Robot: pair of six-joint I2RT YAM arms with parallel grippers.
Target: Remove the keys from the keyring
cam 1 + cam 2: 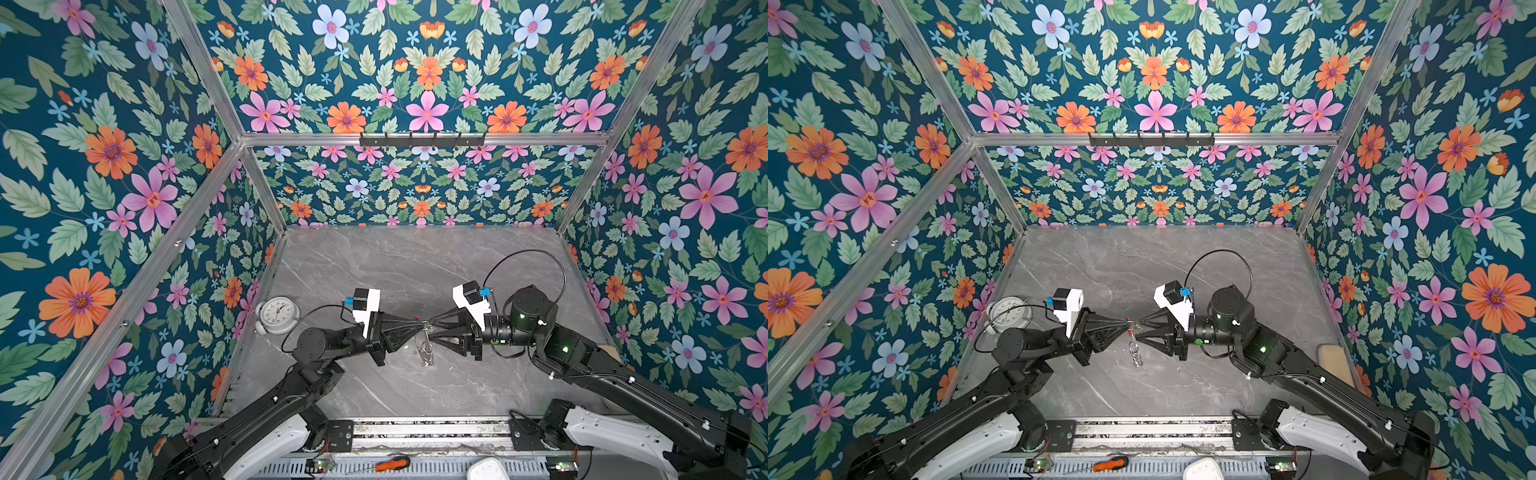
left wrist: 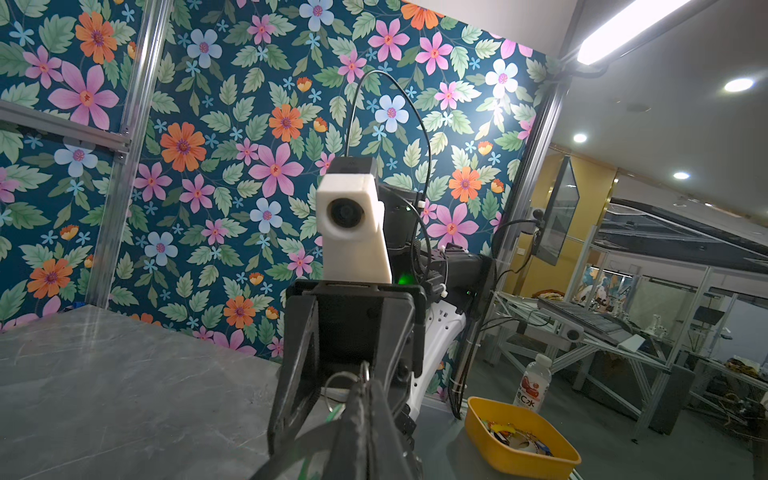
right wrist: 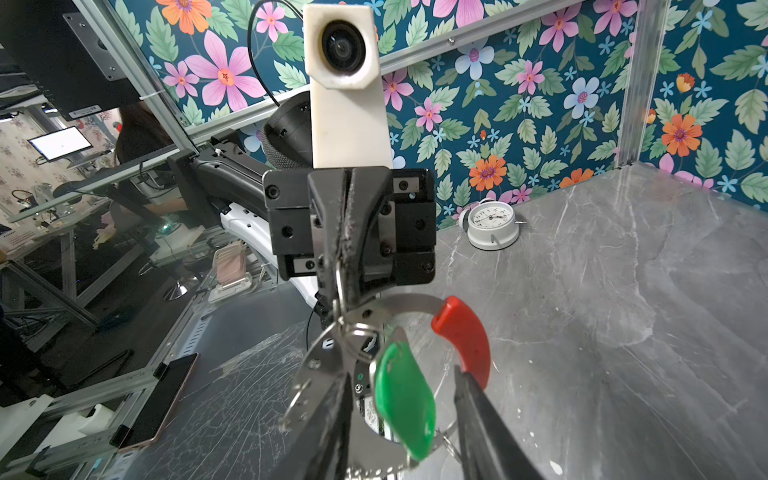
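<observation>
- Grey metal with one curved red section, the keyring (image 3: 460, 334) is held up over the middle of the table, between the two arms.
- The left gripper (image 3: 340, 286) has its jaws pressed together on one of the keyring's small wire rings and carries the whole bunch.
- The right gripper (image 3: 401, 374) stands with its jaws apart on either side of the green tag (image 3: 405, 403); neither finger appears to touch it.
- In a top view the keys (image 1: 425, 356) dangle below the grippers as a small shiny cluster, too small to count.
- I judge the job barely begun. No freed key lies on the table, the green tag is on its ring, and every key seems left to work off.
- The table (image 1: 374, 266) is grey marble-look with pale veins. A white alarm clock (image 1: 277, 314) stands near its left edge, well apart from the work.
- Floral wallpaper on dark teal (image 1: 104, 166) covers the booth's walls between aluminium posts, and an orange-handled screwdriver (image 1: 392, 463) lies on the front rail.
</observation>
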